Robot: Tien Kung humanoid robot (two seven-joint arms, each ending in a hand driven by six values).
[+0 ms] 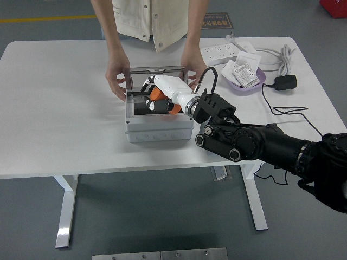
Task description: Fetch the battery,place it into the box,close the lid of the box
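Step in hand: placing the battery. The right hand (154, 93), white-shelled on a black jointed arm, reaches into the open grey box (158, 129) from the box's right side, fingers curled tight round the battery (158, 95) (orange with a black part, only partly visible past the fingers). The battery sits low inside the box opening, toward the rear of its dark interior; whether it touches the floor of the box I cannot tell.

The lid (156, 71) stands up at the box's far edge, a smoky translucent panel with a darker frame. A person at the far side of the box steadies things with both hands: one hand (115, 80) at the box's left rear corner by the lid, the other hand (194, 64) at the right rear.

Left arm not in view.

Judged next: let the battery settle flat in the box, release, draw the hand out toward the right without dragging the battery up. Then the lid must swing down toward the box's near edge; the person's hands lie close to its path.

Materials: box is matte grey moulded plastic, rectangular, with round knock-out marks along its front wall. The table (54, 108) is smooth white. Right of the box: a purple tray (259, 81) of small packets, a white power strip (219, 52), cable, black adapter (286, 82).
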